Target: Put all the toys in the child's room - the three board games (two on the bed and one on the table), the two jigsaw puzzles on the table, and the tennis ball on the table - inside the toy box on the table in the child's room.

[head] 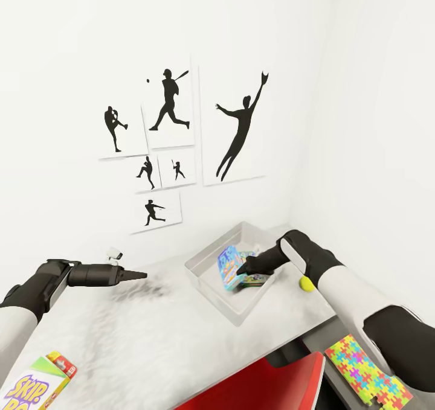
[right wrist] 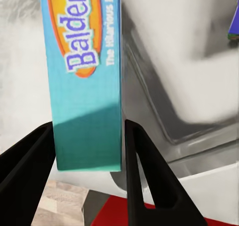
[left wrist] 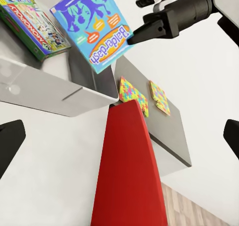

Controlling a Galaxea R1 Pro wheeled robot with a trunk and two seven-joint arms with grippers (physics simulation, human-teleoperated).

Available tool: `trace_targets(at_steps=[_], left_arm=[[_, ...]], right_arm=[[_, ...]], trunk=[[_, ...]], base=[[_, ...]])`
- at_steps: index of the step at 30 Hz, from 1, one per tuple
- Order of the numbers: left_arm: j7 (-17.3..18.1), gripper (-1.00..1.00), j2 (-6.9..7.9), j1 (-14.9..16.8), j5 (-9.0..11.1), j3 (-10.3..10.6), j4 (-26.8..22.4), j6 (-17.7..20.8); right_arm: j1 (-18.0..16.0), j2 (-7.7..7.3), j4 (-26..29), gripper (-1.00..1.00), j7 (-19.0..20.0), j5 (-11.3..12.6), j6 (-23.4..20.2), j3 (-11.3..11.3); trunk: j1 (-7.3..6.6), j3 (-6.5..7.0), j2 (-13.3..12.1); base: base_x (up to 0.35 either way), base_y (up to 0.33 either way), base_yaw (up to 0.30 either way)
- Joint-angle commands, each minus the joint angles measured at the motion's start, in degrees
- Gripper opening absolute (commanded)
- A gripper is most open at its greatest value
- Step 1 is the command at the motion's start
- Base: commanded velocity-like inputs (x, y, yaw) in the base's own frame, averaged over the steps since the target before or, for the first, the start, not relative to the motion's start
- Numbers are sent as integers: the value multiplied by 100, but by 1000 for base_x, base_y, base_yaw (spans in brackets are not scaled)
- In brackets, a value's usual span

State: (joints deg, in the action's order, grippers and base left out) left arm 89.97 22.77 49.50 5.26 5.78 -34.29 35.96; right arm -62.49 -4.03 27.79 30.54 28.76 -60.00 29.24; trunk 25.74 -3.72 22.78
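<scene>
My right gripper (head: 244, 269) is shut on the narrow blue board game (head: 228, 268), holding it tilted over the light grey toy box (head: 208, 292) on the white table (head: 151, 331). The right wrist view has the blue box (right wrist: 87, 86) between both fingers. A white-green board game (head: 257, 279) lies inside the bin. The tennis ball (head: 307, 284) rests on the table just right of the bin. One jigsaw puzzle (head: 368, 374) lies on the lower grey section; both sheets (left wrist: 132, 94) (left wrist: 160, 97) appear in the left wrist view. The Skip-Bo box (head: 36, 386) sits at the near left. My left gripper (head: 136, 275) hovers open left of the bin.
A red chair (head: 260, 380) stands under the table's front edge, between the white top and the dark grey section. The white wall with black silhouette pictures (head: 169, 144) runs close behind the bin, and a second wall closes the right corner.
</scene>
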Motion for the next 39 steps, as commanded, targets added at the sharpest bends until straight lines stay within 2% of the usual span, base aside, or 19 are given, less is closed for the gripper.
trace_targets(at_steps=[1,14,29,39], left_arm=[[3,100,9,7,54,46,1,61],[3,100,13,7,54,46,1,61],[3,100,17,7,54,39,1,61],[3,100,9,7,54,46,1,61]], right_arm=[[-8,-4,33,-100,63,-49,0,29],[-9,-43,143,-100,101,-143,0,38],[-9,15,148,-100,101,-177,0,38],[-9,17,155,-100,119,-178,0,178]], trunk=[[4,-14,14],[4,-97,14],[4,-239,14],[4,-333,14]], base=[[0,0,0],[0,0,0],[0,0,0],[0,0,0]])
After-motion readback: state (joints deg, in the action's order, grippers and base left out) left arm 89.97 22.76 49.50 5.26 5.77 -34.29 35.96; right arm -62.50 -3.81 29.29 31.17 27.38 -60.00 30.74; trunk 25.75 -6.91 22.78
